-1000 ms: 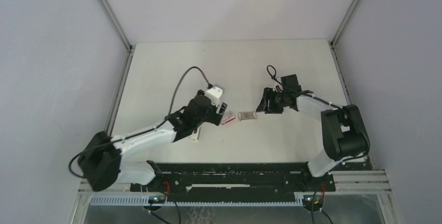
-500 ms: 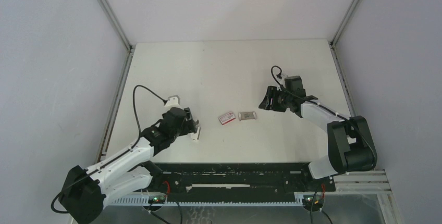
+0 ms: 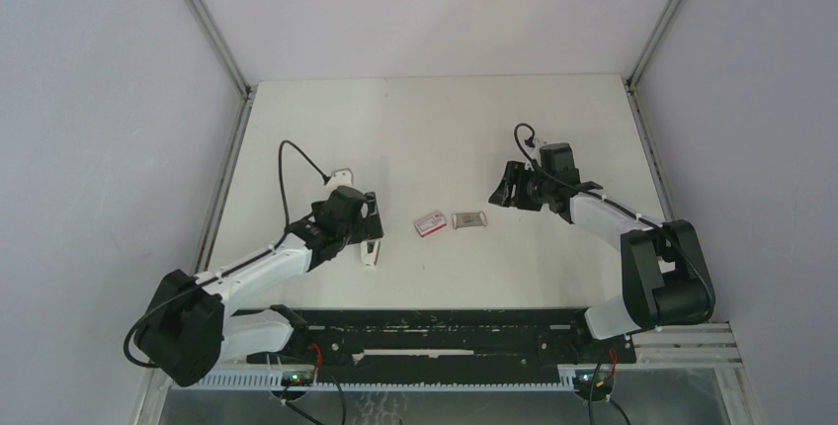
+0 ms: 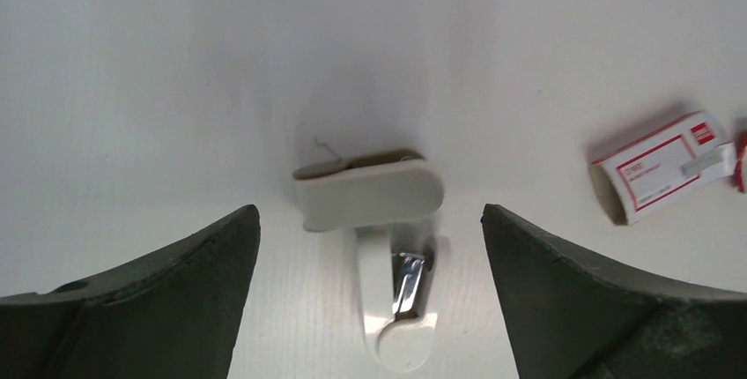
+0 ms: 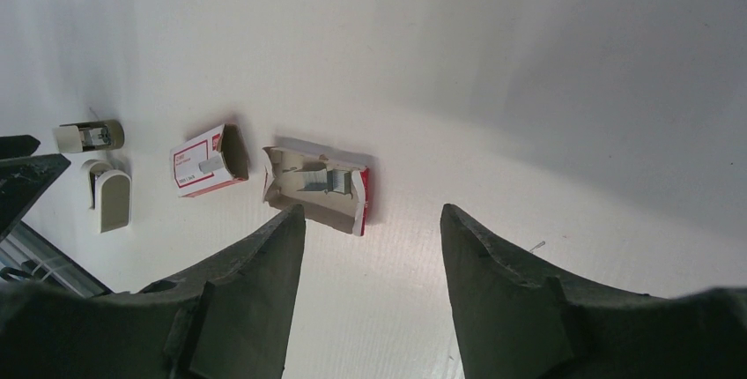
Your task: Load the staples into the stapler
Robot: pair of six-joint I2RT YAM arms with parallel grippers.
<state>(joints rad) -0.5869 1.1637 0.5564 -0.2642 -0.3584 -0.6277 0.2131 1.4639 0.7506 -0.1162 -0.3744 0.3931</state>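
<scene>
My left hand [image 4: 370, 210], spread wide, hovers above the open stapler [image 4: 380, 256]; my right hand [image 5: 372, 210], parted and empty, hangs well right of it, facing the staples [image 5: 321, 183].

One mini stapler [image 4: 370, 194], one red-and-white box sleeve [image 5: 204, 166], one open cardboard tray [image 5: 339, 211] holding one visible grey block of staples [image 5: 321, 183], two robot arms, two pincers: left pincer [image 4: 370, 211], right pincer [image 5: 372, 216]
</scene>
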